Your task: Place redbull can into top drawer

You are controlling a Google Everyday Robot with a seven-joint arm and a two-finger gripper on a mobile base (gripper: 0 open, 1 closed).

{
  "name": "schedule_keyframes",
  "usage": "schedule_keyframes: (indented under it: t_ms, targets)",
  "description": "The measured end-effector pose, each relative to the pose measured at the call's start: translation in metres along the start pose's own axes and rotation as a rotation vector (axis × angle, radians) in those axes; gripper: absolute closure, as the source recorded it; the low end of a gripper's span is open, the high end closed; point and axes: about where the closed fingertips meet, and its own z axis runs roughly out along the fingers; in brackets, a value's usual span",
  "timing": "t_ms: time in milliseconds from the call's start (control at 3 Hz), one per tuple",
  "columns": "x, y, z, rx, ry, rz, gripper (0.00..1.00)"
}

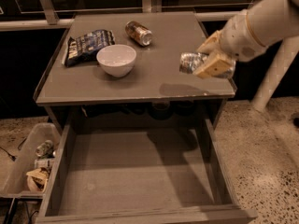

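The redbull can (pixel 190 62) is a slim silvery can, held lying sideways in my gripper (pixel 211 59), which is shut on it. The gripper holds it lifted above the right part of the grey tabletop (pixel 154 73), near the front right corner, casting a shadow on the surface below. The top drawer (pixel 135 171) is pulled fully open below the tabletop; its flat grey bottom holds nothing. My white arm (pixel 261 22) reaches in from the upper right.
A white bowl (pixel 116 59), a dark chip bag (pixel 86 45) and a gold-brown can (pixel 138 32) lie on the tabletop's back left. A clear bin (pixel 28 162) with trash stands on the floor left of the drawer. A white post (pixel 275 64) stands at right.
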Motion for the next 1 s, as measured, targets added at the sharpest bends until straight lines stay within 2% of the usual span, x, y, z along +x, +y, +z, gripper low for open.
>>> schedule_keyframes:
  t_ms: [333, 667, 1000]
  targets:
    - [0.001, 0.05, -0.014, 0.027, -0.017, -0.021, 1.0]
    - [0.023, 0.097, 0.007, -0.009, -0.023, 0.001, 1.0]
    - [0.057, 0.127, 0.045, -0.077, -0.007, 0.053, 1.0]
